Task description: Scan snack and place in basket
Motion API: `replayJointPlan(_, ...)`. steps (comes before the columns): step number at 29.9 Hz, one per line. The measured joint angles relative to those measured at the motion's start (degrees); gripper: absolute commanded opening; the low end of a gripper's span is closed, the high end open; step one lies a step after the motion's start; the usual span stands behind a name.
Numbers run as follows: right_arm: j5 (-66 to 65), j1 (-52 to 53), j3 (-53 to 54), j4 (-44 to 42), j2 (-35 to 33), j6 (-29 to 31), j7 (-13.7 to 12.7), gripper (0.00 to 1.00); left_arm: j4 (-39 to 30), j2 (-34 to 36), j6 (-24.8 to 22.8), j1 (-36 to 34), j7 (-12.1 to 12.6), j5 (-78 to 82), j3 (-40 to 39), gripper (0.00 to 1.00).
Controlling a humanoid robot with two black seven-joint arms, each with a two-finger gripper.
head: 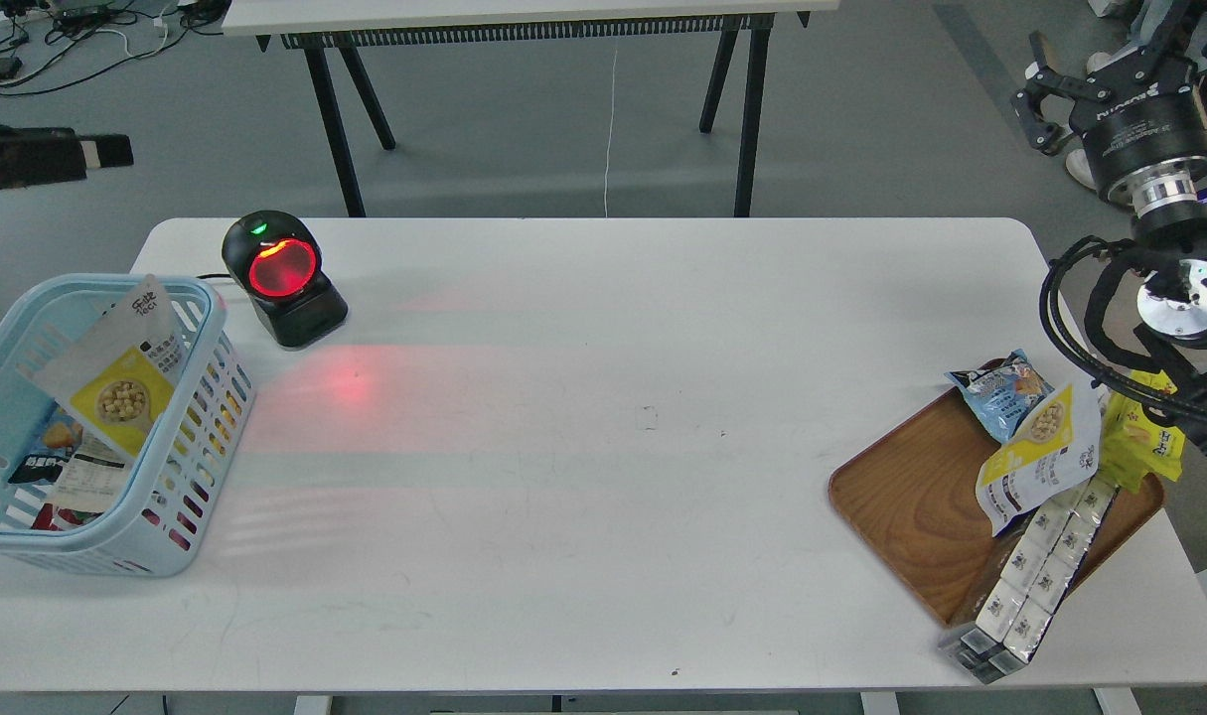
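The snack, a pouch with a silvery-white top and a yellow lower part with a round picture of beige balls, lies tilted inside the light blue basket at the table's left edge, on top of other packs. My left gripper is high above and behind the basket, off the table's far left corner, empty and apart from the pouch; only one dark finger with a pale tip shows. My right gripper is raised off the table's far right, fingers spread, empty.
A black scanner with a red glowing window stands right of the basket. A brown wooden tray at the right holds a second similar pouch, a light blue bag, a yellow pack and a box multipack.
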Motion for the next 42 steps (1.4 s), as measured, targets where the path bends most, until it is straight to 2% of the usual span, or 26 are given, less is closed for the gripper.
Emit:
replayJointPlan(11, 0.01, 0.05, 0.68, -0.03, -0.64, 0.0, -0.37, 0.99, 22.93, -22.24, 0.01, 0.0, -0.02, -37.58, -5.73, 1.0)
replayJointPlan(19, 0.09, -0.42, 2.33, -0.16, -0.06, 0.0, -0.62, 0.99, 36.56, -37.23, 0.0, -0.01, -0.02, -51.8, -8.48, 1.0)
replayJointPlan(23, 0.2, -0.58, 3.61, -0.59, 0.24, 0.0, -2.41, 0.99, 43.15, -44.68, -0.01, 0.61, -0.03, -56.02, -11.78, 1.0)
replayJointPlan(27, 0.61, -0.63, 6.51, -0.51, 0.89, 0.0, -6.02, 0.99, 47.5, -49.91, -0.01, 0.94, 0.13, -62.05, -12.98, 1.0)
replayJointPlan(29, 0.84, -0.68, 8.28, -0.54, 1.6, 0.0, -7.76, 0.99, 49.12, -51.55, 0.0, 1.2, 1.92, -66.59, -13.18, 1.0)
replayJointPlan(31, 0.93, -0.68, 9.89, -0.7, 2.29, 0.0, -9.05, 0.99, 50.66, -52.98, 0.01, 1.71, 4.76, -72.03, -13.22, 1.0)
replayJointPlan(35, 0.97, -0.69, 11.03, -1.42, 3.47, 0.0, -9.99, 0.99, 52.73, -55.31, 0.01, 3.37, 9.44, -81.73, -13.32, 1.0)
replayJointPlan(37, 0.97, -0.69, 11.12, -2.49, 4.63, 0.0, -10.05, 0.99, 53.19, -56.59, 0.0, 4.84, 10.4, -85.66, -13.34, 1.0)
replayJointPlan(42, 0.97, -0.69, 11.24, -5.02, 6.68, 0.0, -10.07, 0.99, 53.35, -59.23, -0.01, 8.33, 10.75, -89.73, -14.56, 1.0)
